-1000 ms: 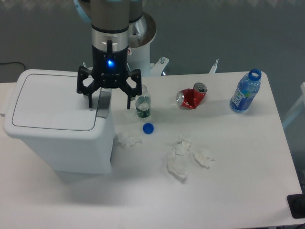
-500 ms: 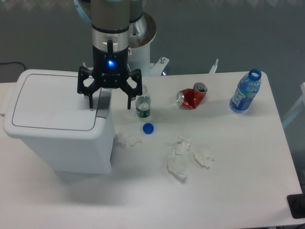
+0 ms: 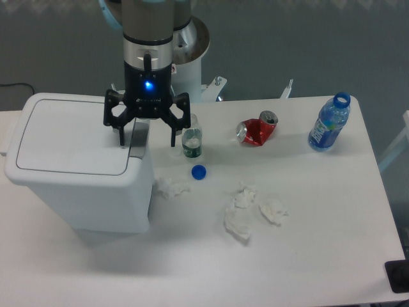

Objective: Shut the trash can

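1. The trash can [image 3: 77, 179] stood at the left end of the surface [image 3: 319, 217], its flat white lid lying level across the top, so the closing looked done or all but done.
2. The gripper [image 3: 146, 142] hung at a slant over the can's right edge, jaws spread wide with nothing between them; one fingertip sat above the grey latch tab [image 3: 139, 137], the other out past the can's side.
3. That stance suited a downward press on the latch end of the lid, where a push would seat it best; whether the fingertip touched the tab could not be told.
4. A small clear bottle [image 3: 192, 142] stood upright just beside the outer fingertip, but far enough below it that a sideways move would have passed over it.
5. A blue cap [image 3: 199, 171] lay loose on the surface just in front of that bottle.
6. Crumpled tissues [image 3: 246, 208] were scattered across the middle, with one more wad [image 3: 169, 187] lying against the can's right wall.
7. A crushed red can [image 3: 257, 130] lay on its side farther right, and a blue water bottle [image 3: 329, 123] stood capped near the right end, well apart from the arm.
8. My judgement: a straight lift would have cleared the lid safely.
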Robot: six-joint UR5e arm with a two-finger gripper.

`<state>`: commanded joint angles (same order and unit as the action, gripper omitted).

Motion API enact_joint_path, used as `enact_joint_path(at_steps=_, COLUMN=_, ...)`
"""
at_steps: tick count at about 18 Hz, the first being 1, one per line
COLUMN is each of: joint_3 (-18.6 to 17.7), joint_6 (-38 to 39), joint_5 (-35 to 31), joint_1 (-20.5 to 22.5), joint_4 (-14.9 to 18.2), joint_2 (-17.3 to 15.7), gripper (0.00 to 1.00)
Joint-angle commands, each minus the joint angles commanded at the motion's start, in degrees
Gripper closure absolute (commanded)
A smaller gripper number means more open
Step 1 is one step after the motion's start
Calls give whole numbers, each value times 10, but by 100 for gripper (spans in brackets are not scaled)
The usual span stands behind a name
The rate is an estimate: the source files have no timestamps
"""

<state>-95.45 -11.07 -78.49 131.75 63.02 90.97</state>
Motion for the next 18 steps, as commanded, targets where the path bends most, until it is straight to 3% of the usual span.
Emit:
enact_joint_path(at_steps=13, joint_3=16, joint_6=-1, joint_5=4, joint_1=18, joint_4=4, joint_2=-13, gripper=0)
enact_joint_path(at_steps=16, joint_3=19, joint_6=-3, joint_5=7, joint_1=40, joint_4=1, joint_2=-12, gripper=0)
enact_joint_path(at_steps=18, joint_3=22, joint_6=-60, joint_5=10, joint_1=68, joint_4=0, joint_2=-8, gripper=0)
